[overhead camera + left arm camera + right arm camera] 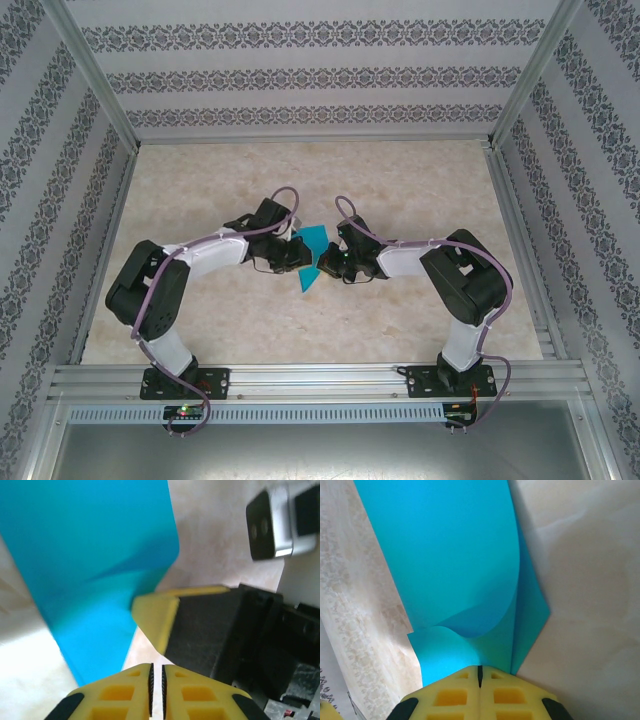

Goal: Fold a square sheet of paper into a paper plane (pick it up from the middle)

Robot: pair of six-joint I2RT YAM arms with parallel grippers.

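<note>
The teal-blue sheet of paper sits at the middle of the table between both grippers, bent into curved layers with one corner sticking out. In the right wrist view the paper rises straight out of my right gripper, whose jaws are pressed together on its lower edge. In the left wrist view the paper stands to the upper left of my left gripper. Its pads are a thin slit apart with nothing between them. A yellow finger of the right gripper is close in front.
The marble-patterned table is ringed by aluminium frame rails and patterned walls. The right arm's wrist camera and black body hang close to the left gripper. Both arms bend inward toward the centre.
</note>
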